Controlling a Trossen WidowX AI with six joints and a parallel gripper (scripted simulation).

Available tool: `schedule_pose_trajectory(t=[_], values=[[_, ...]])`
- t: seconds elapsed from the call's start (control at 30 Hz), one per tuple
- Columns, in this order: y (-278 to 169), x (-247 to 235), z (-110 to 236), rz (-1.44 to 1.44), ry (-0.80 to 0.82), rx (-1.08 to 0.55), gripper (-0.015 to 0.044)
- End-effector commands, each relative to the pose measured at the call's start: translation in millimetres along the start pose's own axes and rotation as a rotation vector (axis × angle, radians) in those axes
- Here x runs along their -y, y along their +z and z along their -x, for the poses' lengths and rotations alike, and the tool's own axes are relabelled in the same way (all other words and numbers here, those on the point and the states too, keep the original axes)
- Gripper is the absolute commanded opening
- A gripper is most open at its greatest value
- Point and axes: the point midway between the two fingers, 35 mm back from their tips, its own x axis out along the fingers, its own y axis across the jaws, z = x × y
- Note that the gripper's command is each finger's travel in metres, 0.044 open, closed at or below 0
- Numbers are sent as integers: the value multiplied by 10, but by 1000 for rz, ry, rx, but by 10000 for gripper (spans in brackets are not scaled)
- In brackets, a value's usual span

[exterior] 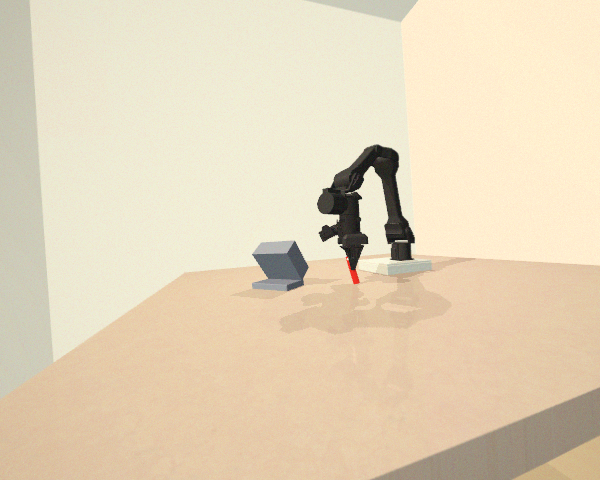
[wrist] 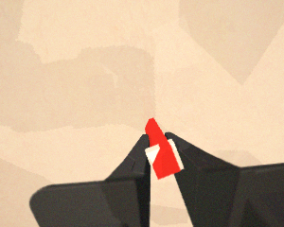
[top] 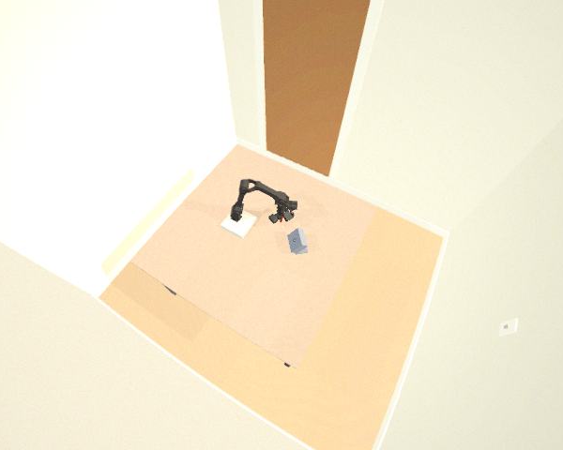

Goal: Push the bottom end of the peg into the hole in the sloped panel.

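The gripper is clenched on the red peg: in the wrist view both dark fingers press against the peg's upper part from either side, with its top face showing between them and the rest of the red body running down toward the table. In the exterior view the arm reaches out from its white base plate and points the gripper straight down, and the peg hangs below the fingertips, leaning slightly, its lower end at or just above the table surface; whether it is touching the table cannot be told from these views. The peg appears to have flat sides, so by the task its shape will likely need matching to the hole. The grey sloped panel sits near the peg but apart from it, to the left in the exterior view, and the top view shows its face with the small dark hole, which holds nothing. As a judgement of progress, the grasp looks made and that is all: the lift is not yet evident, and everything after it remains, namely carrying the peg to the panel, tilting it so its bottom end lines up with the hole's axis, turning it to suit the hole's outline, pushing until it seats, releasing, and drawing the gripper away.
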Motion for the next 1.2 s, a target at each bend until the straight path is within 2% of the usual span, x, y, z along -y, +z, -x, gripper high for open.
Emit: schedule_pose_trajectory(t=[0.0, 0.2, 0.8, 1.17], values=[[1, -1, 3, 0, 1, 1, 0], [10, -12, 95, 0, 0, 0, 0], [21, -39, 751, 0, -8, -2, 0], [70, -13, 787, -74, 10, -10, 0]])
